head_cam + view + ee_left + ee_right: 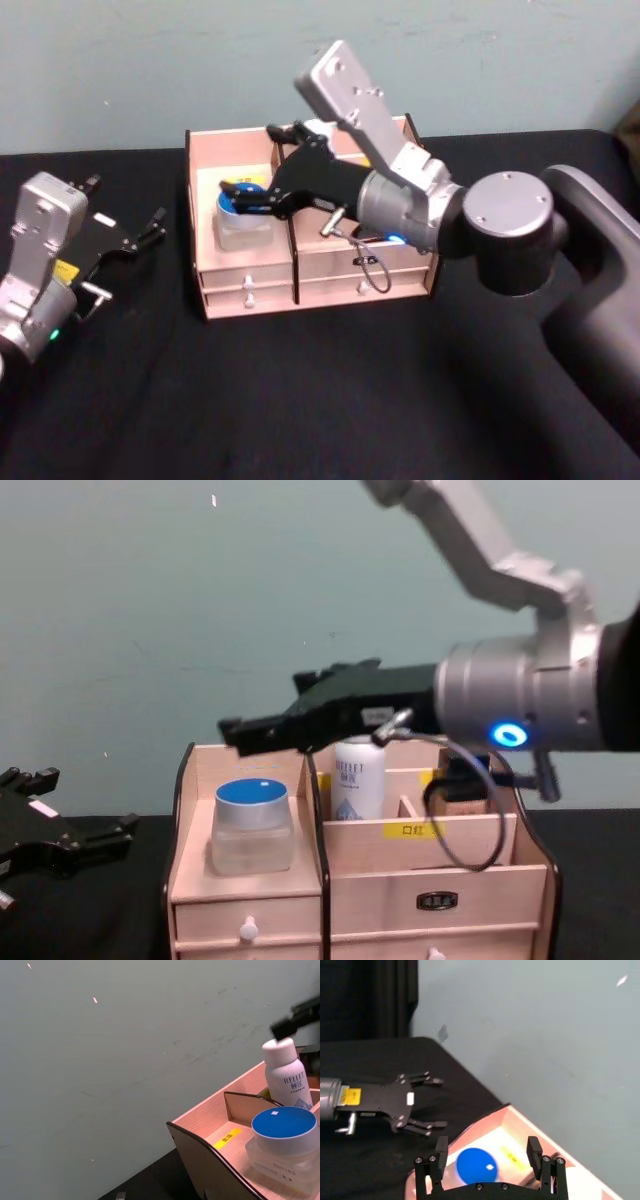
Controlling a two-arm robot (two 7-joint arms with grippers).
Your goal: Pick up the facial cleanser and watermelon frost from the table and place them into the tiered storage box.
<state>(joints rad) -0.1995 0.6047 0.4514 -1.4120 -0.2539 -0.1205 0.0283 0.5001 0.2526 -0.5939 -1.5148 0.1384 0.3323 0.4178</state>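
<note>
While the black tabletop [300,400] is taken up in the head view only in part by the tiered storage box [250,285], this pale wooden organiser is seen standing against the grey-green wall [150,60], its white-knobbed drawers turned toward the robot. Its left-hand compartment is occupied by a clear squat jar with a blue lid [251,823], set upright on the compartment floor beside a yellow label [227,1138]. Behind the central divider, in a rear compartment, a white bottle [358,777] printed "RELLET" is stood upright, its long axis vertical and its cap uppermost; which of the two containers is the facial cleanser and which the watermelon frost cannot be told. A second yellow label [411,829] is carried on the front of the right-hand section.

The right gripper [245,197] is held above the box, over the jar, its black fingers spread wide with nothing between them. The left gripper [125,235] is seen low over the table well to the left of the box, its fingers likewise spread apart and empty.
</note>
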